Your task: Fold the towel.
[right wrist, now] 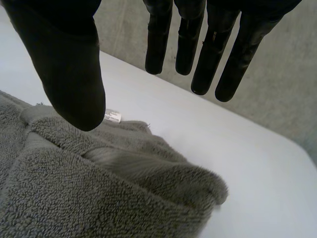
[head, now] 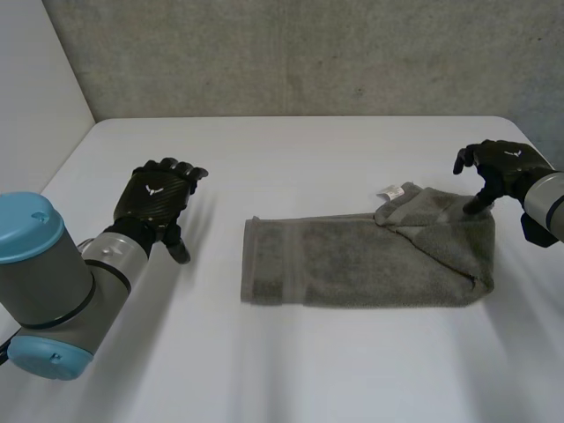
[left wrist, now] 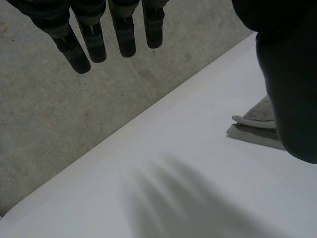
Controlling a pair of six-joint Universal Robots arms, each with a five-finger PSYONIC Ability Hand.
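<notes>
Hanging over the bare bench, the left hand has its fingers straight and spread, with nothing in them. The towel's nearest edge lies well apart from it, out beyond its thumb.

The grey towel lies flat as a long strip between the two hands. The end under the right hand is turned over in a loose, slanting flap, and a small white label sticks out beside that flap.

The right hand is poised over this bunched end with its fingers and thumb apart, pointing nearly level, and no cloth clamped between them. Its thumb tip sits close over the pile near the label, possibly brushing it; the right wrist view does not settle that.

The flap is the main risk. If the right hand closes on the top layer alone, the lower layers will likely stay behind and the fold will come out skewed. With the left hand so far from the other end, nothing pins the towel, so a pull could drag the whole strip across the smooth bench instead of folding it.
</notes>
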